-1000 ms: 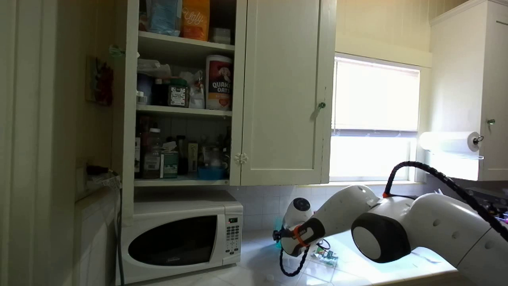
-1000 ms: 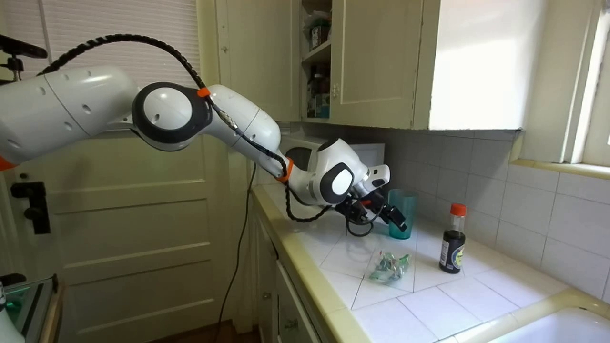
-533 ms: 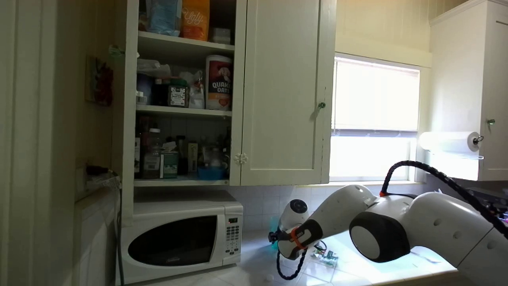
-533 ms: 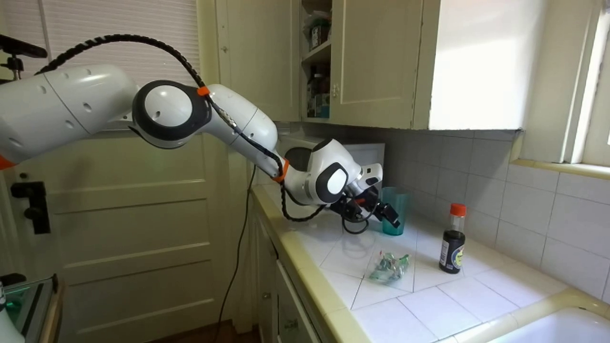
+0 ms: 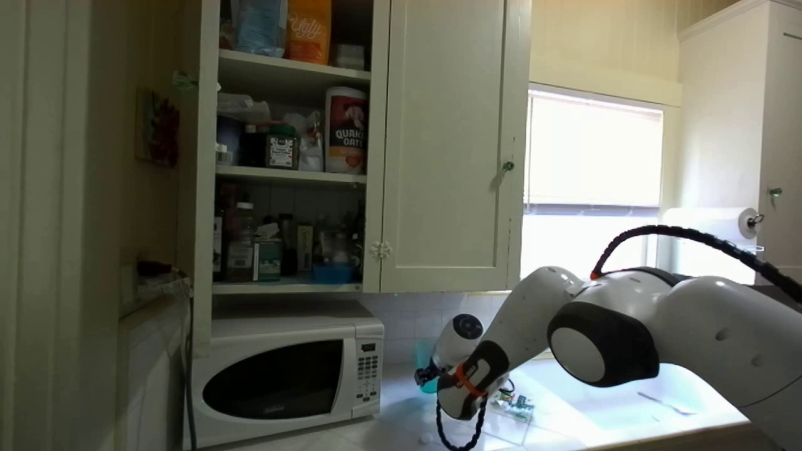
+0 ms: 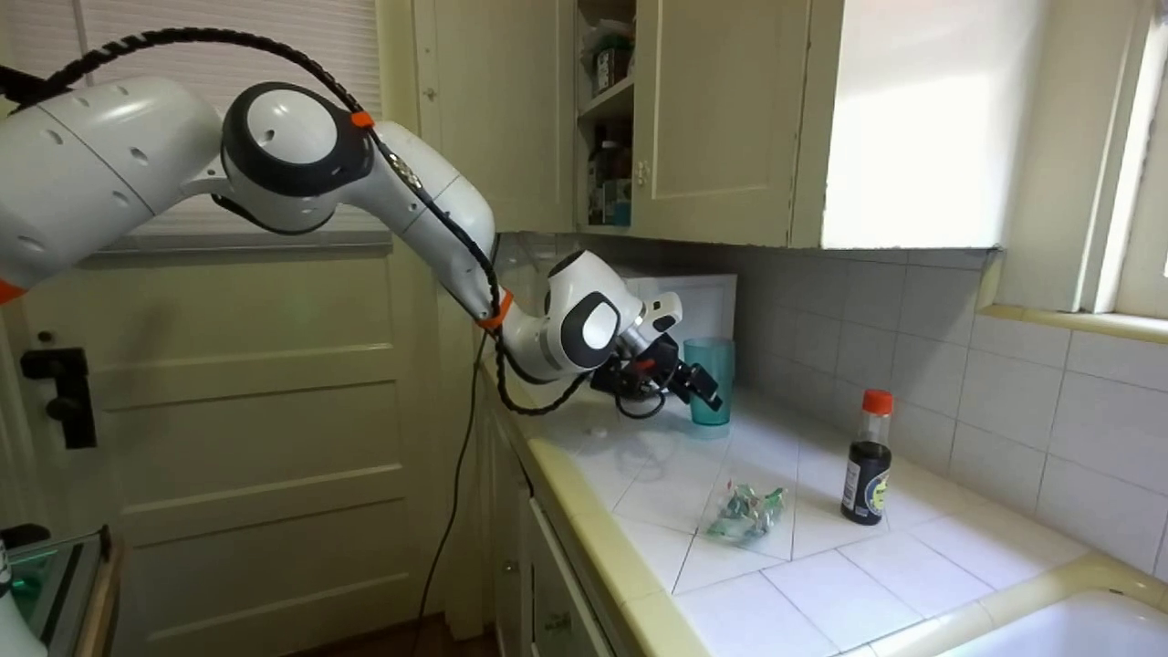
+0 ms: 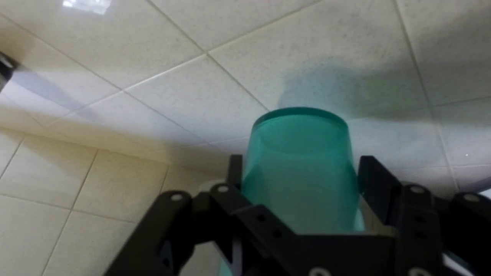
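1. The end effector (image 7: pixel 303 165) is closed on the teal cup, its fingers (image 7: pixel 378 189) pressing opposite sides in the lower middle of the wrist view
2. The teal cup (image 6: pixel 714 354) sits in that grasp, right of centre in an exterior view, wider rim up and looking near upright; whether its base touches the worktop (image 6: pixel 849 584) or hangs just above it, I cannot tell
3. Step in hand, as I judge it: the grasp is made and this is the holding or carrying part, with release not yet done
4. The next move seems to call for a steady, level hold with even pressure, since a smooth, tapering wall could slip; any setting-down would need the base flat before the fingers part
5. Lower in an exterior view, right of centre, a crinkled clear bag (image 6: pixel 746 513) lies apart from the cup, and farther right a red-capped bottle (image 6: pixel 867 465) stands upright
6. Farther out, a microwave (image 5: pixel 282 376) fills the lower left of an exterior view, under a stocked open cabinet (image 5: pixel 291 288) in the upper left, while a sink (image 6: pixel 1086 620) takes the lower right corner in an exterior view
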You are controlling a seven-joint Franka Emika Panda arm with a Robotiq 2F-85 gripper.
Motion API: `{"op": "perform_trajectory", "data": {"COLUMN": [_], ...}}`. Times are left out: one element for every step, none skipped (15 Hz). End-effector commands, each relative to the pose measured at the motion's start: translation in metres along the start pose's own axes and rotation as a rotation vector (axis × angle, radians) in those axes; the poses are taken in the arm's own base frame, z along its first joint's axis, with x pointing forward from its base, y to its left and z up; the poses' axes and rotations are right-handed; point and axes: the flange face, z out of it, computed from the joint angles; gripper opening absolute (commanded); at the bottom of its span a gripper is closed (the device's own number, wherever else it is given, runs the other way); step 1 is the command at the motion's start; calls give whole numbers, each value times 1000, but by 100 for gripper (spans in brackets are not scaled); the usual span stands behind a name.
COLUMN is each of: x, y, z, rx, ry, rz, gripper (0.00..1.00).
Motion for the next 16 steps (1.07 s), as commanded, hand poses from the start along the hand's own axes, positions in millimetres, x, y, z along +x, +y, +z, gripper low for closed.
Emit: {"op": "perform_trajectory", "data": {"x": [-15, -19, -24, -30, -37, -45, -53, -62, -71, -79, -87, -93, -101, -105, -107, -107], "y": [13, 12, 11, 11, 12, 14, 16, 20, 22, 27, 30, 35, 40, 45, 49, 53], "z": [-47, -57, -67, -78, -87, -97, -107, -116, -126, -137, -149, -163, -177, -191, -203, -212], "rx": [-4, 15, 40, 62, 77, 86, 91, 90, 95, 88, 89, 86, 85, 87, 86, 83], "ry": [17, 24, 37, 47, 52, 51, 37, 17, -1, -31, -56, -77, -92, -105, -120, -135], "rz": [-16, -20, -15, -4, 8, 14, 22, 30, 42, 55, 61, 69, 79, 82, 84, 83], "gripper": [51, 51, 51, 51, 51, 51, 51, 51, 51, 51, 51, 51, 51, 51, 51, 51]}}
